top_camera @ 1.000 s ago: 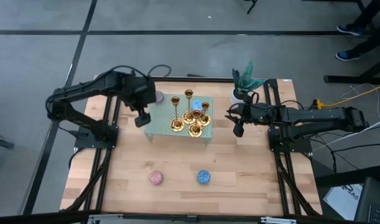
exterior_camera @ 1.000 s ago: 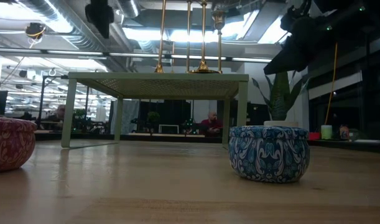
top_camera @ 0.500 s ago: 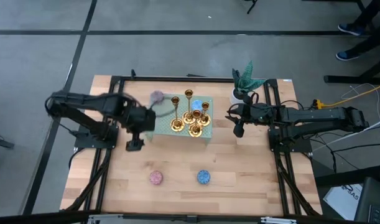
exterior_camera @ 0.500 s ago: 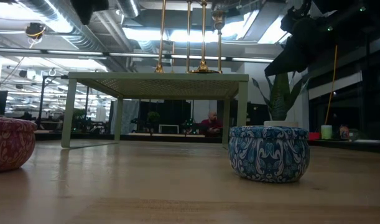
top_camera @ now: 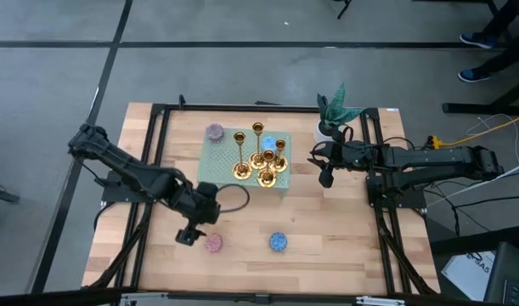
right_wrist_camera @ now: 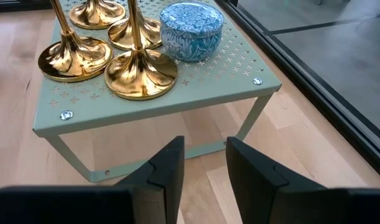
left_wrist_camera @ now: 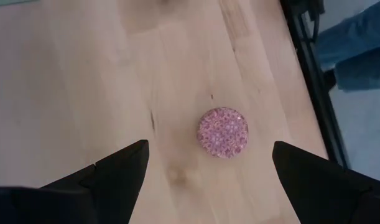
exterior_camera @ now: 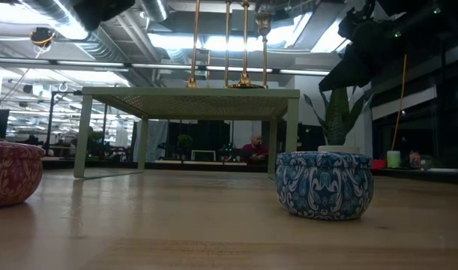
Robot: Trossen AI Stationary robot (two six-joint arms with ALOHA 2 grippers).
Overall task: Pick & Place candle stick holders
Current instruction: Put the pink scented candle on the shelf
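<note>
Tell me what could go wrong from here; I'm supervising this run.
The left gripper, fingers open, hovers by the pink candle, not a holder: it may pick the wrong item. The candle stick holders stand bunched on the green rack beside a blue candle; lifting one could topple its neighbours.

Grey concrete floor (top_camera: 55,51), ceiling ducts (exterior_camera: 79,30)

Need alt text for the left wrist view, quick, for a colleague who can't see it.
The open left claw hangs above bare wooden table, its two dark fingers wide apart, with a round pink speckled candle lying on the wood between and beyond them, untouched.
</note>
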